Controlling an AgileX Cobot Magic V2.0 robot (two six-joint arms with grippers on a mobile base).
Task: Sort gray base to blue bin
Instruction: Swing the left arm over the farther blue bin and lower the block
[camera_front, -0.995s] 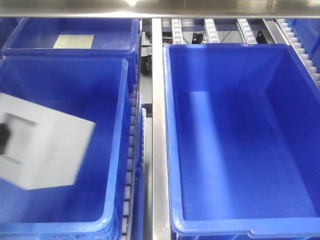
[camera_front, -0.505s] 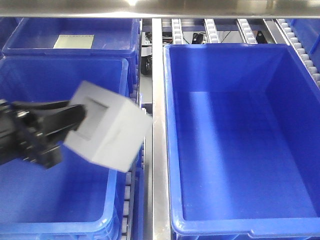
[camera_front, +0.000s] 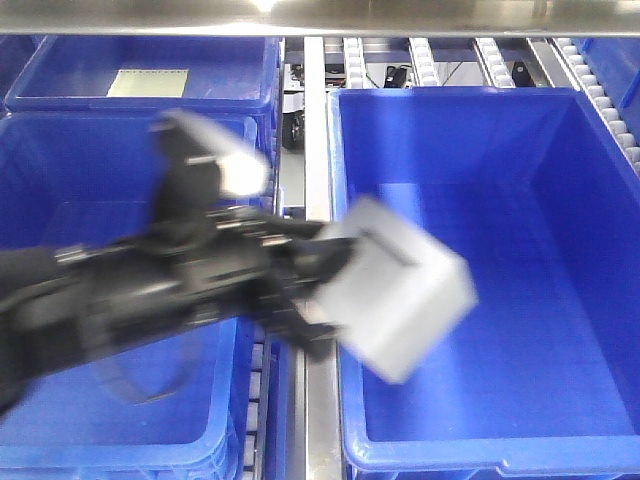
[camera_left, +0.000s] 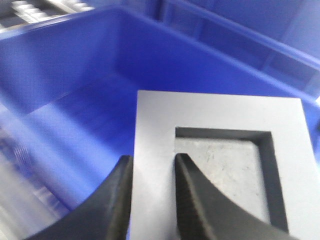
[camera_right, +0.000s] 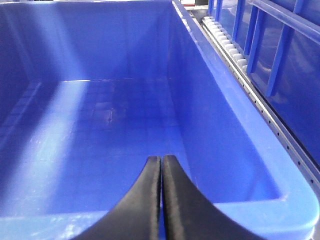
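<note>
In the front view the left arm (camera_front: 150, 300) reaches to the right across the metal rail (camera_front: 313, 150). The left gripper (camera_front: 325, 285) holds the gray base (camera_front: 400, 295) in the air, tilted, over the left wall of the blue bin (camera_front: 600, 250). The base is blurred here.

The left wrist view shows what the front view does not: the two black fingers (camera_left: 192, 200) pinch one wall of the base (camera_left: 155, 150), one finger inside the square recess (camera_left: 225, 170), one outside.

In the right wrist view the right gripper (camera_right: 161, 175) has its jaws pressed together on nothing, above the grid floor of a blue bin (camera_right: 240, 150).
</note>
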